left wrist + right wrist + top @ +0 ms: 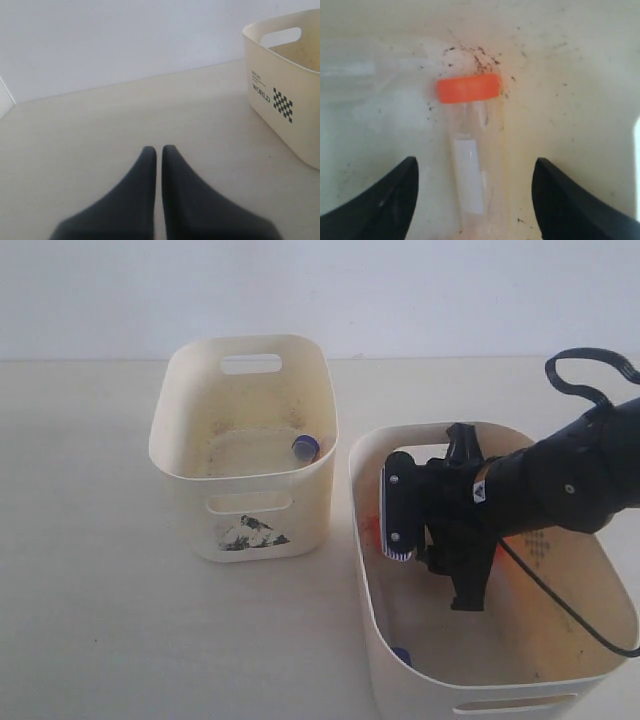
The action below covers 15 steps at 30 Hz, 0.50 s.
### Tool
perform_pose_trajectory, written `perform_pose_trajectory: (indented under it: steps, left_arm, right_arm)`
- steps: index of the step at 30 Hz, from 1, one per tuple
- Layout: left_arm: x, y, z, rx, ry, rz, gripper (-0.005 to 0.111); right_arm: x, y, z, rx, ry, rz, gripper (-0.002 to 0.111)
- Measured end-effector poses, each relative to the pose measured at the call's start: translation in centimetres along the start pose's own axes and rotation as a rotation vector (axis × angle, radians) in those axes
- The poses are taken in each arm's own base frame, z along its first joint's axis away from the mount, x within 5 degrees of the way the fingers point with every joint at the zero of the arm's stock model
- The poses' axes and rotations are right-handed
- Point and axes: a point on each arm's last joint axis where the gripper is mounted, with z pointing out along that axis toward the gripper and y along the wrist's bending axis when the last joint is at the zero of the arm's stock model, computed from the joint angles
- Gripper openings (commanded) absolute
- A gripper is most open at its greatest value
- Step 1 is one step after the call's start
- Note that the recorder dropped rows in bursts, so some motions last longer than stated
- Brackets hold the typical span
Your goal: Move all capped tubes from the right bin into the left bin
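My right gripper (475, 160) is open inside the right bin (372, 620), with its fingers on either side of a clear tube (470, 165) and apart from it. The tube lies on the bin floor and has an orange-red cap (468, 88) and a white label. In the exterior view the right gripper (466, 595) points down into that bin, and a blue cap (401, 654) shows by the near wall. A blue-capped tube (305, 447) lies in the left bin (190, 470), which has the torn sticker (250, 533). My left gripper (159, 148) is shut and empty above bare table.
The right arm and its black cable (560, 595) fill much of the right bin. The two bins stand close together. The left wrist view shows a cream bin (300, 125) with a black WORLD print off to one side and a pale wall behind.
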Motion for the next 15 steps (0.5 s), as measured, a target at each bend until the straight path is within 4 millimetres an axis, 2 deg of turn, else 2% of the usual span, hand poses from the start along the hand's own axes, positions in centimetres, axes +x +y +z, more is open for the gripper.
perform_pose_trajectory:
  steps: [4, 9, 15]
  left_arm:
    - [0.0, 0.0, 0.0, 0.0, 0.0, 0.0, 0.004]
    - [0.0, 0.0, 0.0, 0.0, 0.0, 0.0, 0.004]
    - [0.0, 0.0, 0.0, 0.0, 0.0, 0.0, 0.004]
  right_arm:
    - [-0.13, -0.19, 0.0, 0.021, -0.014, 0.0, 0.062]
    - [-0.11, -0.14, 0.01, 0.024, -0.019, 0.096, 0.062]
    - [-0.06, -0.02, 0.24, 0.022, -0.018, 0.097, 0.062]
